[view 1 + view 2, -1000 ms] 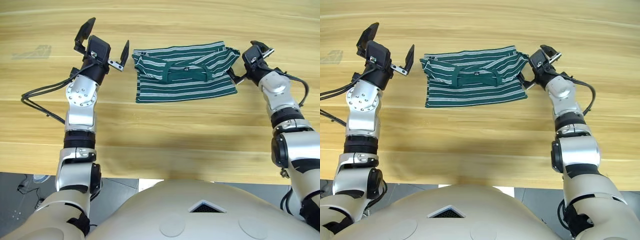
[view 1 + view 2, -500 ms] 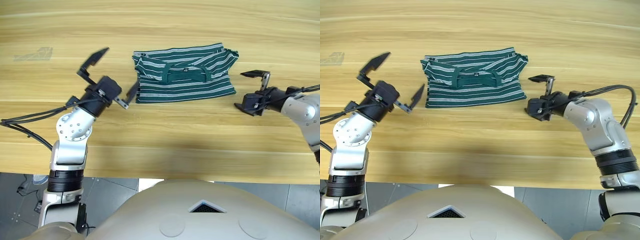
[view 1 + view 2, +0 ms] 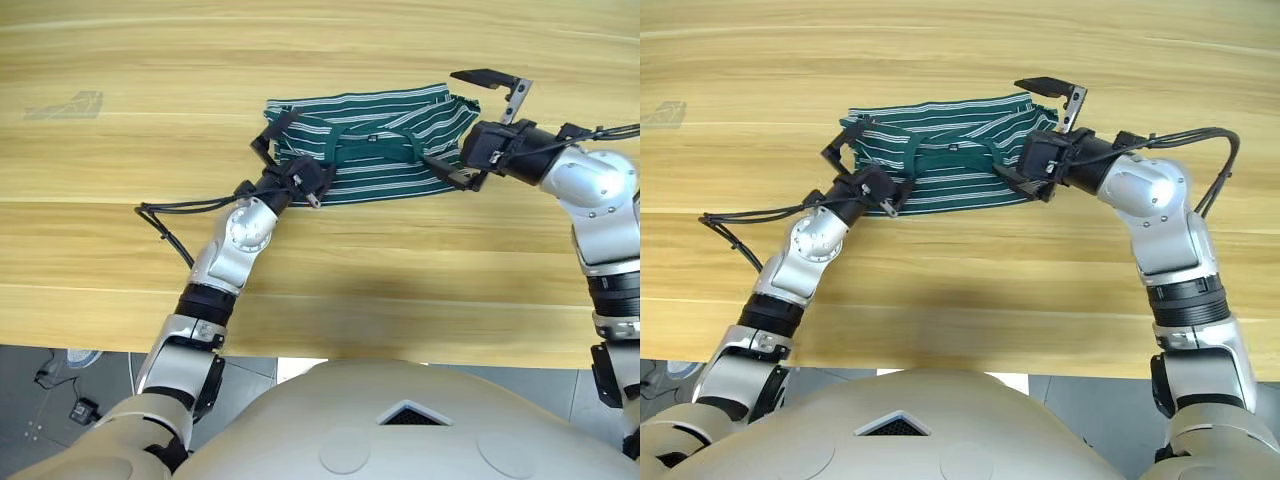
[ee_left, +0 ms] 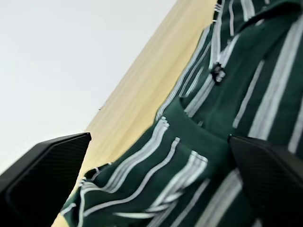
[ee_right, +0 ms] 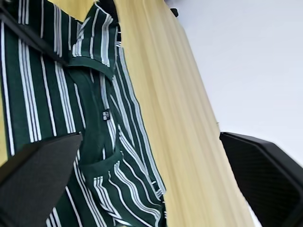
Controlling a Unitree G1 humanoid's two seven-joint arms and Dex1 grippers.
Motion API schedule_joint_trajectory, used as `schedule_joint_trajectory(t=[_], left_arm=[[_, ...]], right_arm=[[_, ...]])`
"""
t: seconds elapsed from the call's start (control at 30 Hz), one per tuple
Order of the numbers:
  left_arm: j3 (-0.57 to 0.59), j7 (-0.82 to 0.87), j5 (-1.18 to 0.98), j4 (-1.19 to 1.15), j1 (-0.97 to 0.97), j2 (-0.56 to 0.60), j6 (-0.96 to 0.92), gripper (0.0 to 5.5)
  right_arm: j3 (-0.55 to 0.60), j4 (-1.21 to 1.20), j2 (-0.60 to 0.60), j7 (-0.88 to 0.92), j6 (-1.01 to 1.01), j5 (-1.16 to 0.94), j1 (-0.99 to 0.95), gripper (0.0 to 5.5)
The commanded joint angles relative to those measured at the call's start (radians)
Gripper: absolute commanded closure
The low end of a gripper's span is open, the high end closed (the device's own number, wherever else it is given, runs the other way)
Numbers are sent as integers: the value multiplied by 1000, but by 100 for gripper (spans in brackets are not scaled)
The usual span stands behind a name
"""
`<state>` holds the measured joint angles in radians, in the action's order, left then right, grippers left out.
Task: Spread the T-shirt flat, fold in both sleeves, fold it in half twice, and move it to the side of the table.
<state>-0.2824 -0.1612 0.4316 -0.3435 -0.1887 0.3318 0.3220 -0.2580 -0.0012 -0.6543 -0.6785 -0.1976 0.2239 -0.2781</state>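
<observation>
While splayed empty, left fingers and right fingers at opposite ends of T-shirt.

The left hand and right hand have swung inward over the T-shirt.

The left gripper hides a near corner of the T-shirt.

Right gripper hangs with its black fingers spread wide, and between them the dark green, white-striped T-shirt lies on the pale wooden table — collar and small label showing.
</observation>
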Motion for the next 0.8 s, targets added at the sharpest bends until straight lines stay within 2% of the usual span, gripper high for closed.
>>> schedule_joint_trajectory(t=[0.03, 0.37, 0.8], left_arm=[[2, 15, -5, -63, -55, -4, 26, 11], [-2, 1, -19, -100, -36, 13, 61, 11], [-27, -26, -35, -91, -11, 0, 94, 11]], right_arm=[[-77, 182, 49, 54, -77, 115, -86, 10], [-148, 586, 139, 174, -215, 223, -244, 10], [-168, 844, 204, 274, -286, 264, -358, 10]])
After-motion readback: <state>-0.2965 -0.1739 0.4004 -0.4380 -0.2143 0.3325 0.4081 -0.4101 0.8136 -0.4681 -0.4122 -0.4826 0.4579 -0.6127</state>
